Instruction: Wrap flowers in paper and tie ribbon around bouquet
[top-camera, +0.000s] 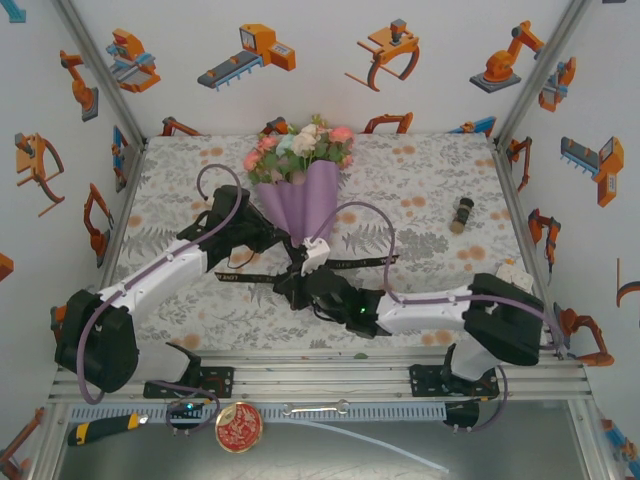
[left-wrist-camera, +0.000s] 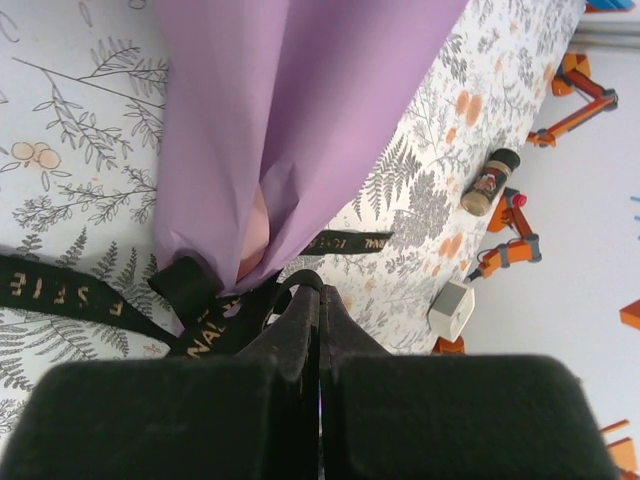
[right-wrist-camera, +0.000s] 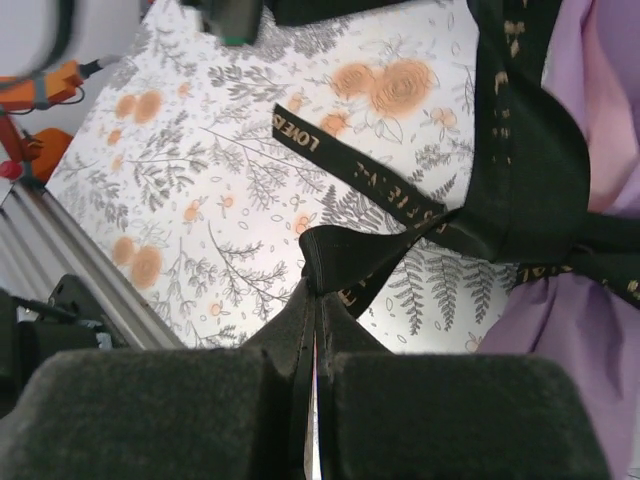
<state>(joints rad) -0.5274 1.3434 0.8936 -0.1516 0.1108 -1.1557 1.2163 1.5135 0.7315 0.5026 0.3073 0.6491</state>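
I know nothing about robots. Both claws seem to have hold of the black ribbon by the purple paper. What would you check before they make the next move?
1. The right gripper is shut on the ribbon: ok.
2. The left gripper is shut on the ribbon: ok.
3. The ribbon goes round the narrow end of the paper: ok.
4. The knot is pulled tight: cannot tell.
5. The flowers sit in the paper, heads out: ok.
6. The small bottle lies apart from the paper: ok.
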